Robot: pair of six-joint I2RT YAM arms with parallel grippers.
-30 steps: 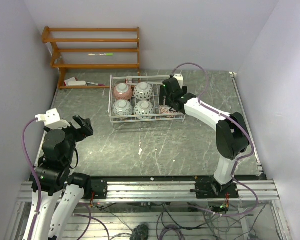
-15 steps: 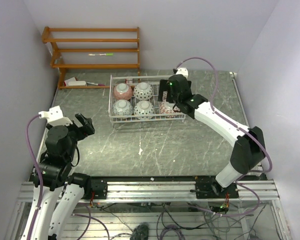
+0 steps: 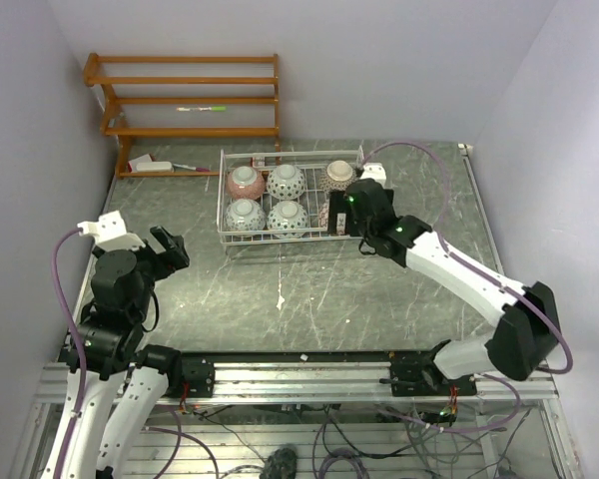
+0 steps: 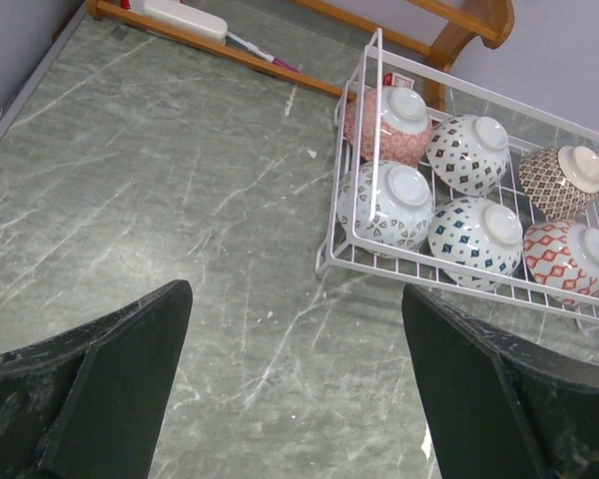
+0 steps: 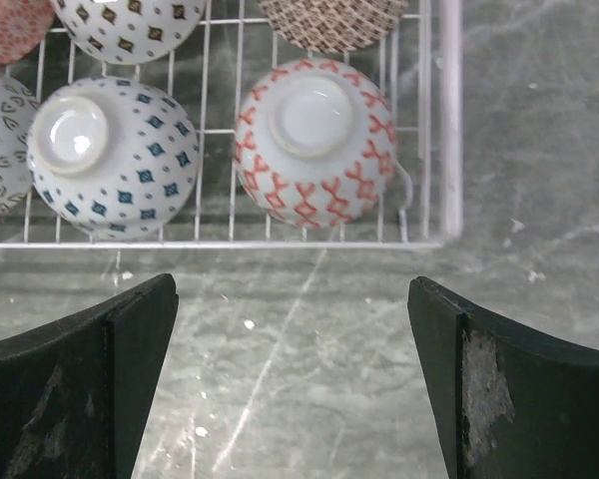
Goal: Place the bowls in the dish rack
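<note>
The white wire dish rack [image 3: 223, 200] stands at the back of the table. Six bowls lie upside down in it, in two rows. The far row holds a red bowl [image 3: 246, 183], a black-and-white bowl [image 3: 286, 181] and a tan bowl [image 3: 338, 175]. The near row holds a grey-blue bowl [image 3: 244, 214], a blue bowl [image 3: 287, 219] and a red bowl [image 5: 314, 140]. My right gripper [image 5: 292, 289] is open and empty over the table, just in front of the rack's near right corner [image 5: 444, 120]. My left gripper [image 4: 295, 299] hangs open and empty at the near left, far from the rack [image 4: 331, 249].
An orange-brown wooden shelf unit [image 3: 180, 95] stands against the back wall at the left. Pens and a white item [image 3: 152, 163] lie on its shelves. Walls close in on the left, back and right. A small white scrap [image 3: 281, 299] lies mid-table.
The right gripper opened wide and drew back from the rack toward the near side. The red bowl stays in the near right slot, and the tan bowl is uncovered. The left arm barely shifted.
</note>
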